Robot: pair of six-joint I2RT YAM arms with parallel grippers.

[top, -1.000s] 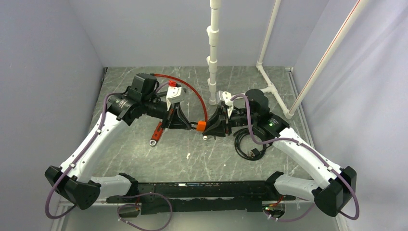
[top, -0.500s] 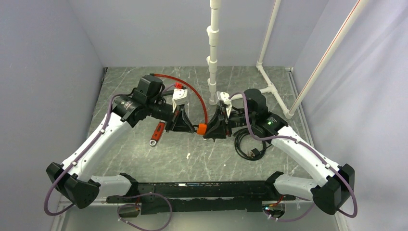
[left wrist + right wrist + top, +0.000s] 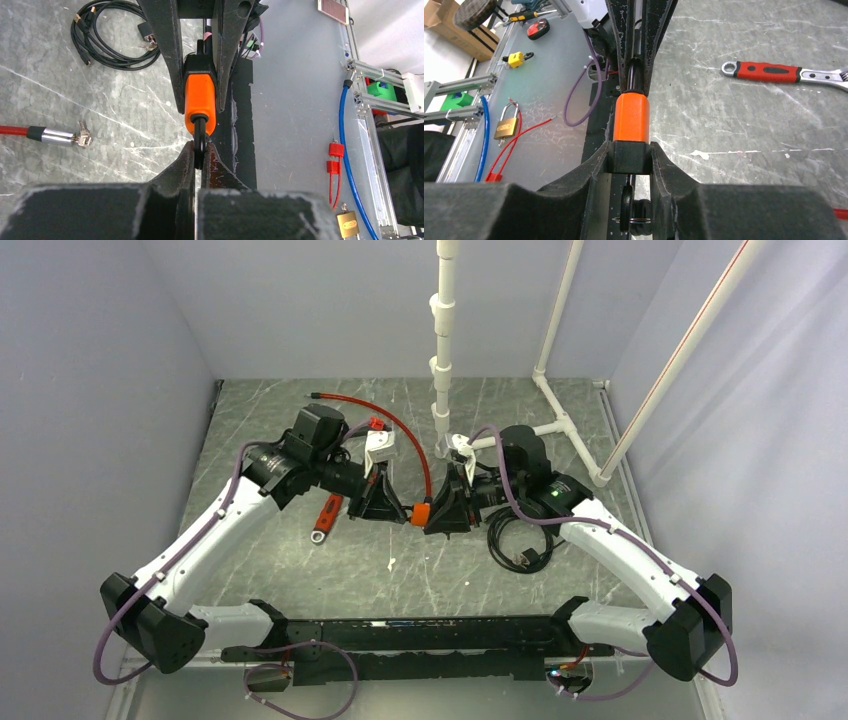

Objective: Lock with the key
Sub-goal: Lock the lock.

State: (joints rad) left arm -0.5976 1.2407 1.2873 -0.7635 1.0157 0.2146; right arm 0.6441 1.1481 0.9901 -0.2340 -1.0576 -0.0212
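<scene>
A small orange padlock [image 3: 421,512] hangs in the air between both grippers. My left gripper [image 3: 200,148] is shut on its black shackle [image 3: 199,131]. My right gripper [image 3: 630,150] is shut on the black base [image 3: 629,156] of the padlock [image 3: 631,117]. The key [image 3: 626,206], with its black head and a small metal ring, sits behind that base between my right fingers. It appears stuck into the lock's underside. In the top view the key is hidden by the grippers.
A red-handled wrench [image 3: 325,515] lies left of the grippers. A red cable [image 3: 395,422] arcs behind them, its metal end [image 3: 57,136] on the table. A coiled black cable [image 3: 515,542] lies under the right arm. A white pipe stand [image 3: 441,370] rises at the back.
Both arms have shifted a little with the padlock between them, which has drifted slightly toward the near edge. The left wrist has swung rightward. Both grips are unchanged.
</scene>
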